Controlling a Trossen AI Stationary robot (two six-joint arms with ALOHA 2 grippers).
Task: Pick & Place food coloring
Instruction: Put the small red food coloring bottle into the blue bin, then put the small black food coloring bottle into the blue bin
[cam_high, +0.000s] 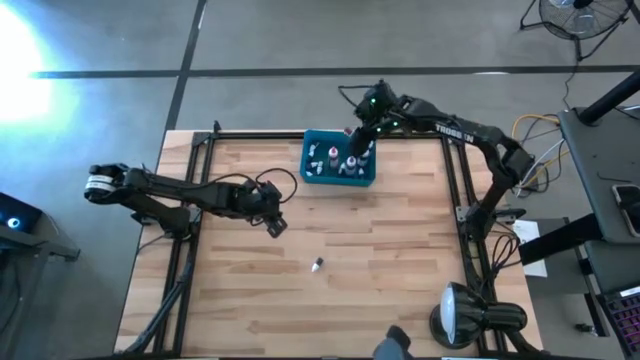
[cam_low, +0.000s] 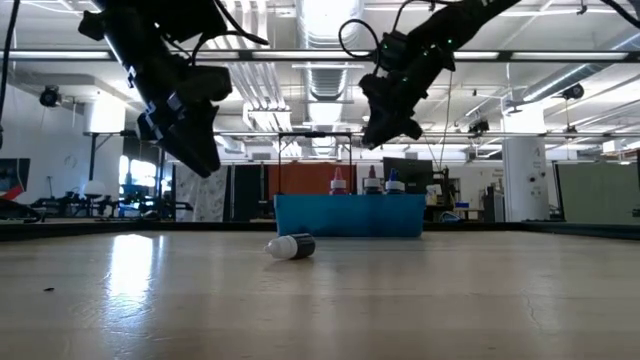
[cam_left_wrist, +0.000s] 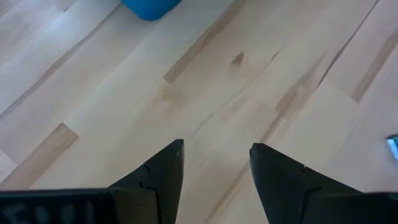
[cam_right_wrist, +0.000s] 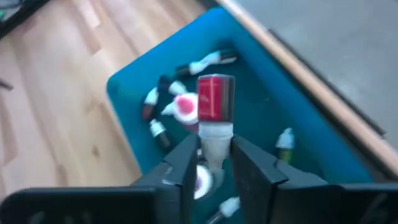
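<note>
Right tool (cam_right_wrist: 214, 158) hangs over the teal bin (cam_high: 339, 178) at the bench's far edge, its fingers pinching a red bottle (cam_right_wrist: 215, 99) by its white cap. More bottles (cam_right_wrist: 163, 109) lie in the bin below. Left tool (cam_left_wrist: 214, 168) hovers with its fingers spread above bare bench (cam_high: 380, 270), with one dark bottle (cam_high: 317, 264) lying alone nearby.

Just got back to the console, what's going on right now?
The right gripper hangs over the teal bin, shut on a red bottle held by its white cap. Several other bottles already lie in the bin. One bottle lies on its side on the table, not yet picked up. The left gripper is open and empty, above bare wood between the bin and that bottle.
</note>
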